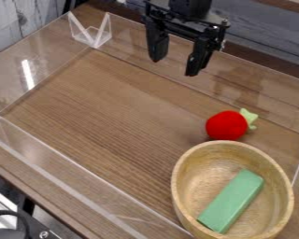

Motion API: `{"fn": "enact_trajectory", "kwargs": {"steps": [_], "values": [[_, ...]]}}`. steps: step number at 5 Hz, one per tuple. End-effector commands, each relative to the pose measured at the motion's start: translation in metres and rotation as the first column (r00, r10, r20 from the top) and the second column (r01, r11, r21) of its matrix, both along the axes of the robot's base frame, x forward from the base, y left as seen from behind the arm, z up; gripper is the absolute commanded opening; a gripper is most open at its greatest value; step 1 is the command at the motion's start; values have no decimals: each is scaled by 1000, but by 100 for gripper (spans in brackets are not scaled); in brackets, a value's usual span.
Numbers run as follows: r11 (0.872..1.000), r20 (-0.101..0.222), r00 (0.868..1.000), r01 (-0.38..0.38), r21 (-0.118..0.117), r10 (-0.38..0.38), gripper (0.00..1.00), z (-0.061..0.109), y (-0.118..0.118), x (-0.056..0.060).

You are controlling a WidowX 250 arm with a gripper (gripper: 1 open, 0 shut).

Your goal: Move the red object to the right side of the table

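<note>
One green block point(231, 203) in bowl point(190, 177)

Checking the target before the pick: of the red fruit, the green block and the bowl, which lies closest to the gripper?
The red object, lying bare on the table beside the bowl; the green block inside it is farther from the open gripper.

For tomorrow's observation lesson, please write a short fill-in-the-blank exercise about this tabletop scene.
1. The green block lies inside the ____.
2. The red object rests on the table, ____ the wooden bowl.
3. The gripper hangs above the table with its jaws ____.

Missing words: bowl; outside; open
</note>
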State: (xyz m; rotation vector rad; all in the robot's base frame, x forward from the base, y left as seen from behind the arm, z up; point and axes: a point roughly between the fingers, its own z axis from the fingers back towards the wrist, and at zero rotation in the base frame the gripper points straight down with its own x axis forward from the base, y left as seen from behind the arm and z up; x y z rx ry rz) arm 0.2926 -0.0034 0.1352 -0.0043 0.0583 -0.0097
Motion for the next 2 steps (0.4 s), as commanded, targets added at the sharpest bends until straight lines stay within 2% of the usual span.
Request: {"fn": "enact_trajectory", "kwargs": {"steps": [1, 2], "values": [[999, 12, 999, -33, 9, 33, 100, 2, 21, 2], [996, 37, 996, -87, 23, 87, 100, 7, 47, 3]]}}
